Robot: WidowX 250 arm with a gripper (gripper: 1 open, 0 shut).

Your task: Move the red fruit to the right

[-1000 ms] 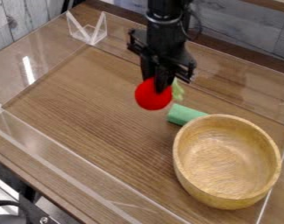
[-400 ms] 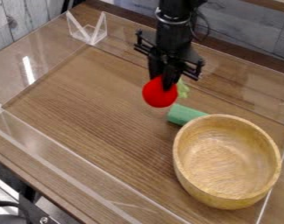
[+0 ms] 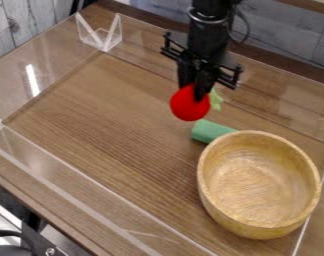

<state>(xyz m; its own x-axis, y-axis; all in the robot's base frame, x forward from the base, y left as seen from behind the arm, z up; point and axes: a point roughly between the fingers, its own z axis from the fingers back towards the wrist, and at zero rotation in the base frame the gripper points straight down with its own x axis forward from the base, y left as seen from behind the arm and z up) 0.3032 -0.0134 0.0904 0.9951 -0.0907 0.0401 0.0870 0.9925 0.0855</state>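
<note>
The red fruit (image 3: 190, 103) is a small round bright red toy with a green tuft showing at its right side. It hangs above the wooden table, gripped from above by my black gripper (image 3: 200, 92), which is shut on it. The arm comes down from the top of the view. The fruit is up and to the left of the pale green block (image 3: 212, 131) and does not touch it.
A wide wooden bowl (image 3: 258, 183) stands at the front right, just past the green block. Clear plastic walls (image 3: 31, 150) ring the table, and a clear stand (image 3: 99, 32) sits at the back left.
The gripper has carried the red fruit to the right and slightly toward the back over the last second. The bowl and the green block have stayed put.
</note>
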